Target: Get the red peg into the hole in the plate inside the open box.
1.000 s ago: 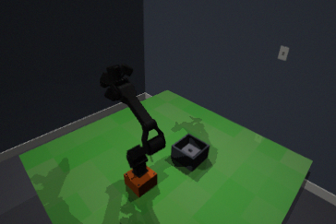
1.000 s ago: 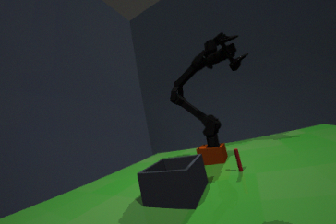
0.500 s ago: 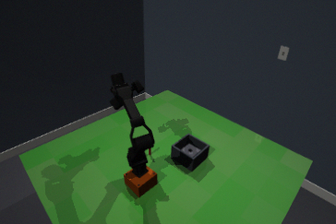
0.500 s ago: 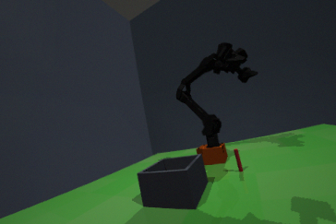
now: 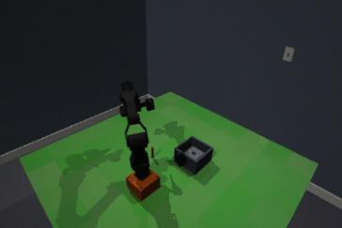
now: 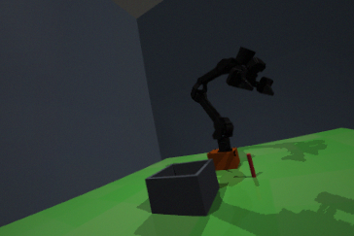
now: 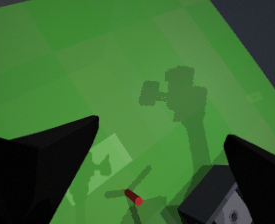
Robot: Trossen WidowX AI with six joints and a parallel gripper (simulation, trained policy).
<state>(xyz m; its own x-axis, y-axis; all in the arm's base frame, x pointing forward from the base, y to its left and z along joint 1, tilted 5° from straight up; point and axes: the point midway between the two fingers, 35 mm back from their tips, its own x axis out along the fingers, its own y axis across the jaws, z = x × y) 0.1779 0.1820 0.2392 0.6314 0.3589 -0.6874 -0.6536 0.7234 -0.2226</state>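
The red peg (image 5: 152, 152) (image 6: 251, 165) (image 7: 133, 197) stands on the green surface near the arm's base, looking roughly upright with a slight tilt in the exterior view. The dark grey open box (image 5: 194, 165) (image 6: 177, 195) (image 7: 203, 189) stands apart from it. A light grey plate with a dark hole (image 5: 194, 153) (image 7: 234, 216) shows at the box's bottom; the hole is empty. My gripper (image 6: 263, 91) (image 7: 161, 130) is open with nothing between its fingers, high above the surface. In the wrist view the peg lies below and left of the midpoint between the fingertips.
The arm's orange base (image 5: 143, 184) (image 6: 225, 159) stands close to the peg. The box walls rise around the plate. Shadows of the arm fall across the green surface (image 5: 254, 182). Dark walls stand behind it.
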